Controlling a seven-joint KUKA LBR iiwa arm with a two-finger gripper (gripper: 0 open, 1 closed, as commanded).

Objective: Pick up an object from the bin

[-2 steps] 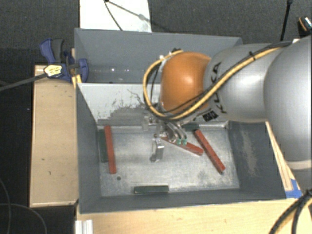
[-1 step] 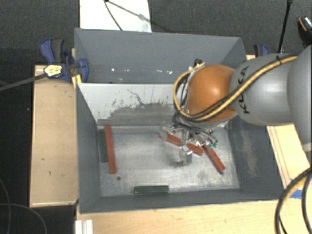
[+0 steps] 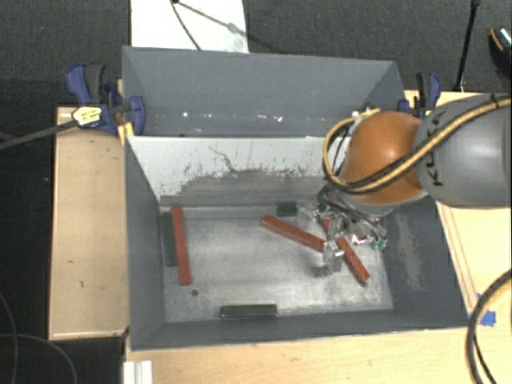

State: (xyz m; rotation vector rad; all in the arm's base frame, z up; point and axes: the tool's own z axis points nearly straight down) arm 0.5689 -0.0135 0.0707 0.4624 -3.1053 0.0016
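Red sticks [image 3: 181, 245], maybe three, in bin [image 3: 240, 282].

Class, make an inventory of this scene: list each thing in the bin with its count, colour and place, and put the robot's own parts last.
bin: one, grey metal, holds all the loose things
left red stick: one, red, lying along the left wall
middle red stick: one, red, slanting across the middle of the floor
right red stick: one, red, slanting at the right, partly under the claw
left dark stick: one, dark, right beside the left red stick
front dark stick: one, dark, along the near wall
dark green block: one, small, by the far wall
arm: one, grey with an orange cover, reaching in from the right
claw: one, metal, low over the right red stick
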